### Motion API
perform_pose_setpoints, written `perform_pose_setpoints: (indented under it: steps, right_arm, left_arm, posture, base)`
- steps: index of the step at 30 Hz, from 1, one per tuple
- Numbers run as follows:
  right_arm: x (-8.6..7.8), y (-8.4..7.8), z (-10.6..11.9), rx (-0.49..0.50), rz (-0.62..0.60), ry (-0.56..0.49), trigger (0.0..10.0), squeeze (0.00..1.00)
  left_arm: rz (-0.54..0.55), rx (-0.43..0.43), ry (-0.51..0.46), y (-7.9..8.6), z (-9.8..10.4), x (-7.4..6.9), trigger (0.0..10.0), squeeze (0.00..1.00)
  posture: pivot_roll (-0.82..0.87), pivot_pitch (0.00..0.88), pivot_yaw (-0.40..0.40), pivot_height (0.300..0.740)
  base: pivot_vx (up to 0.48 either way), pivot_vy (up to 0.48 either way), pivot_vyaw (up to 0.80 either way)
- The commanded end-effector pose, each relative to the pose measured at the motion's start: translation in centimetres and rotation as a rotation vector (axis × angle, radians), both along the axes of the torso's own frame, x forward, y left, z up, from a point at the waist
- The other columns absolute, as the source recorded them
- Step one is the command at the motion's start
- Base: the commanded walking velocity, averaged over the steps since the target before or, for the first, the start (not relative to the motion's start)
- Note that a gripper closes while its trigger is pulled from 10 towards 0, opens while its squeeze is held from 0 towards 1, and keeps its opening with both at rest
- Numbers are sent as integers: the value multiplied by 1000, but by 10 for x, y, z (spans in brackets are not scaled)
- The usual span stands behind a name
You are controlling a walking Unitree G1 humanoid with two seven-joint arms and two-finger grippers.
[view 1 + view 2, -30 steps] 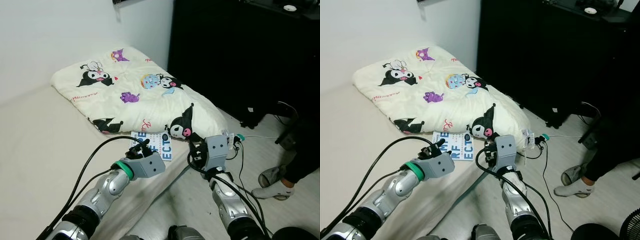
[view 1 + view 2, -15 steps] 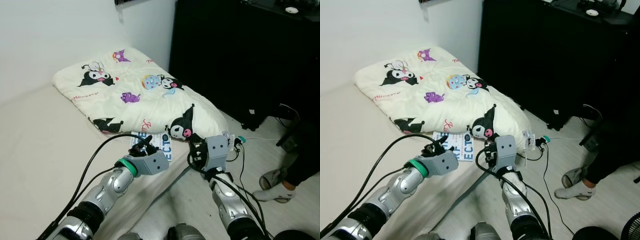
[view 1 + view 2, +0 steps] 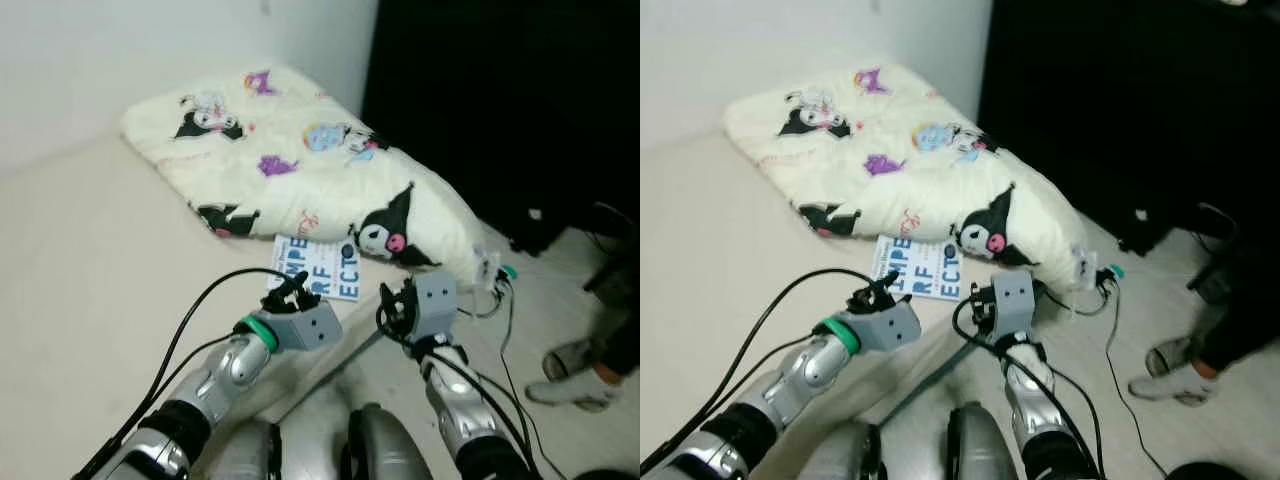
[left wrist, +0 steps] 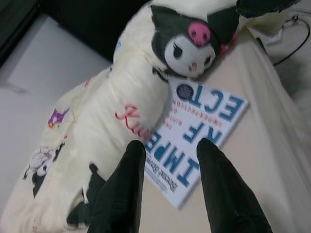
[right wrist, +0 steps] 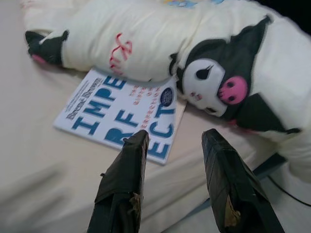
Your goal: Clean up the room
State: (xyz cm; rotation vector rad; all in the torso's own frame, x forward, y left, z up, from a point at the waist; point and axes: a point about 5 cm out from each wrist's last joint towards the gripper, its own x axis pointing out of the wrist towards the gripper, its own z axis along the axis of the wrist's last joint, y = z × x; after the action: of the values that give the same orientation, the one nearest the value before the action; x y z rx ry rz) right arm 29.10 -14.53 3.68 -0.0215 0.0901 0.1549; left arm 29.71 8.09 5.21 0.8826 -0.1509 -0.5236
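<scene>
Two grippers hover near the bed edge at frame centre, both with fingers parted and holding nothing: the left gripper (image 3: 293, 290) and the right gripper (image 3: 392, 303). The book (image 3: 318, 267) lies flat on the mattress (image 3: 90, 270), its far edge tucked under the folded quilt (image 3: 300, 165), which fills the upper centre. The step in hand appears to be the approach to the book. The next move likely calls for lowering the left gripper to a free edge. The cover reads "IMPERFECT" in large blue letters; smaller print is illegible. Quilt script is only partly readable.
</scene>
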Motion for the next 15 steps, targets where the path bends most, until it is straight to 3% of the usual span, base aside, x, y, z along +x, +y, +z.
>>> perform_pose_setpoints:
  steps: [1, 15]
  right_arm:
    - [-2, 0, -3, 10, -7, 8, 10000, 0]
    - [-4, 2, -4, 18, -12, 9, 10000, 0]
  left_arm:
    - [-9, 8, -2, -2, -1, 0, 10000, 0]
    - [8, 21, -39, -4, 2, 3, 10000, 0]
  posture:
    - [-35, 24, 39, 630]
    - [-35, 33, 45, 620]
  base:
    - [0, 0, 0]
    - [0, 0, 0]
